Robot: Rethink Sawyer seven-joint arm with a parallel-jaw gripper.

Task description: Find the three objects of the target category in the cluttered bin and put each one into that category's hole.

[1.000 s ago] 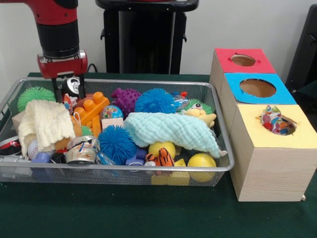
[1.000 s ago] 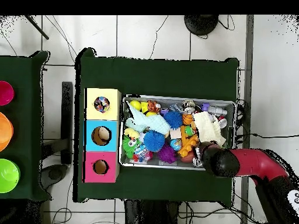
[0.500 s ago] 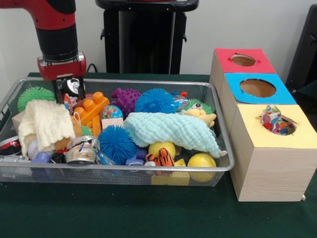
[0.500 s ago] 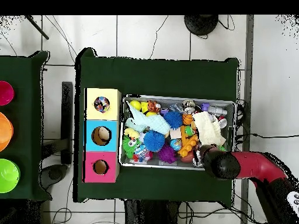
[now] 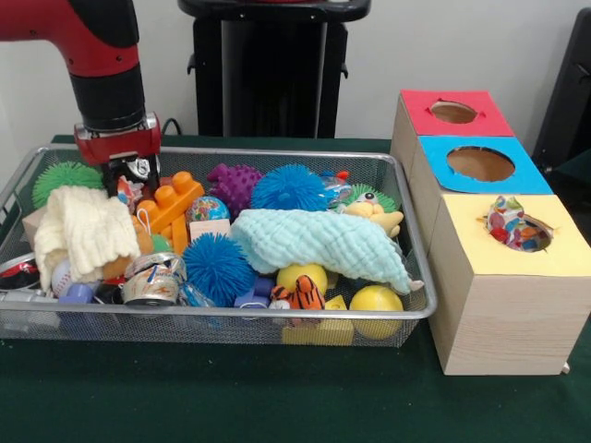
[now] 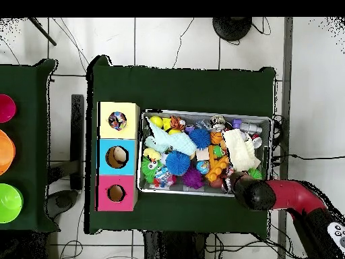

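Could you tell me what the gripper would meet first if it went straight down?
Probably the small black-and-white toy directly beneath the gripper, beside the orange block; depth is unclear.

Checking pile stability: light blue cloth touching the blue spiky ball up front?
Touching. Front view: the light blue cloth has its left edge resting against the blue spiky ball, no gap.

Cream cloth [image 5: 83, 233] hides toys (mostly)
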